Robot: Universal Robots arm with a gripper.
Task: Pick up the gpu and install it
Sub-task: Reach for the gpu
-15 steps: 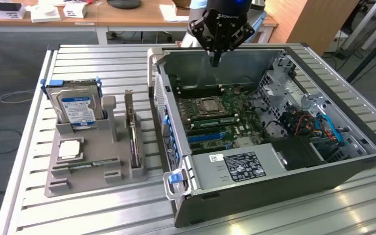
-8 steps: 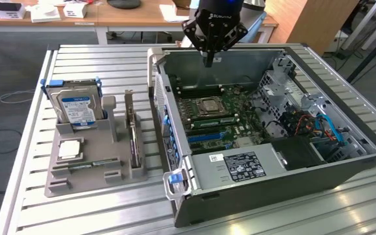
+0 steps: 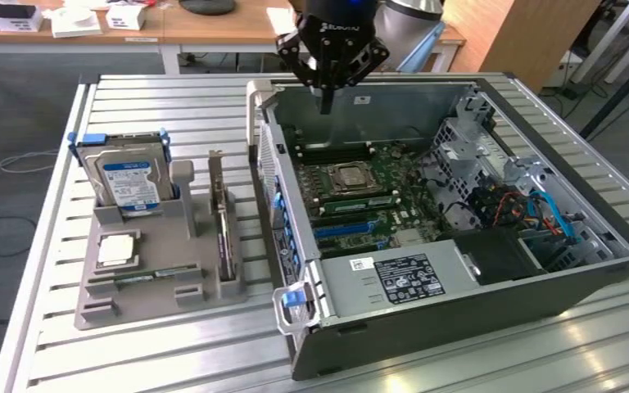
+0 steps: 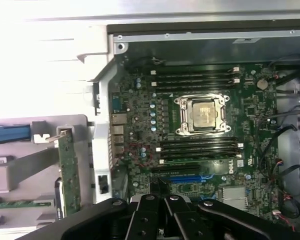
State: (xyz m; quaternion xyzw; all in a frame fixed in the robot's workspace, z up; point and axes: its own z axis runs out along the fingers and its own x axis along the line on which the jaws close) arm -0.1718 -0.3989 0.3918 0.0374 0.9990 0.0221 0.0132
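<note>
the gripper (image 3: 327, 102) hangs with its fingers pressed together and nothing between them, above the open computer case (image 3: 457, 327). below it inside the case lies the motherboard (image 3: 391, 205) with its cpu socket (image 3: 350, 178). the gpu (image 3: 223, 237) stands on its long edge in the grey holder (image 3: 140, 307), just outside the case on the exterior view's left, well apart from the gripper. in the wrist view its green board face shows. the same holder carries an upright hard drive (image 3: 128, 182), and a loose cpu (image 3: 115, 248) and a ram stick (image 3: 145, 278) both lying flat. all rest on a slatted metal table (image 3: 47, 286).
</note>
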